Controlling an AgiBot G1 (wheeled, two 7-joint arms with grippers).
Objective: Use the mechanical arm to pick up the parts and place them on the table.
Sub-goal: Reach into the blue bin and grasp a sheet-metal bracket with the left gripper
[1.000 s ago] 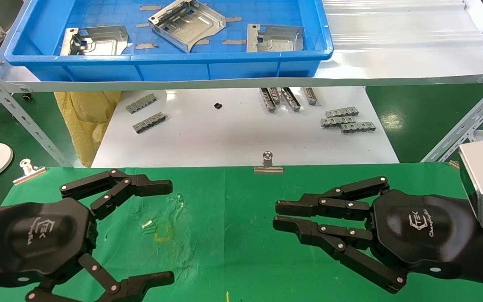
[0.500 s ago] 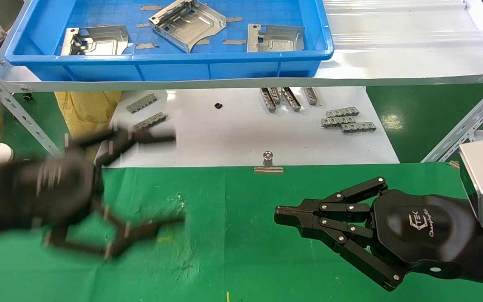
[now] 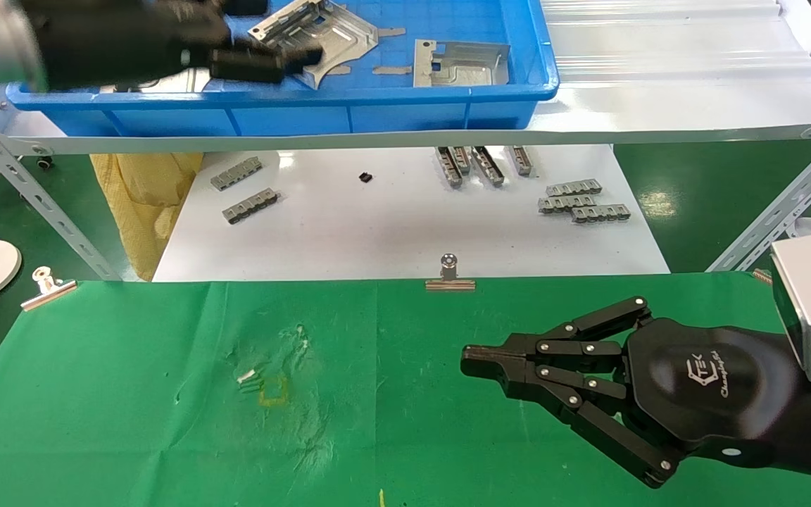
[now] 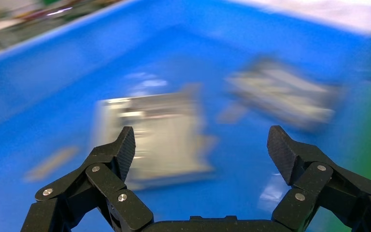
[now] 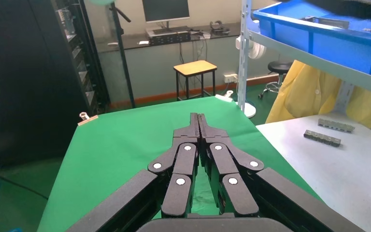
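Three silver sheet-metal parts lie in the blue bin [image 3: 307,116] on the shelf: a middle one [image 3: 335,32], a right one [image 3: 458,63], and a left one [image 3: 198,79] mostly hidden by my left arm. My left gripper [image 3: 291,30] is open and empty over the bin. In the left wrist view the left gripper [image 4: 200,145] hovers above the parts, with one part [image 4: 157,135] beside one fingertip and another [image 4: 285,96] farther off. My right gripper [image 3: 465,359] is shut and empty, high over the green table [image 3: 166,422]; it also shows in the right wrist view [image 5: 198,118].
A glossy white board [image 3: 391,232] beyond the table carries several small grey segmented bars [image 3: 581,201]. Binder clips [image 3: 450,274] [image 3: 46,285] sit on the table's far edge. The white shelf [image 3: 659,105] and its slanted legs [image 3: 778,211] overhang the board.
My left gripper has risen from the green table up and away to the blue bin, staying open. My right gripper shut its fingers and has since stayed still.
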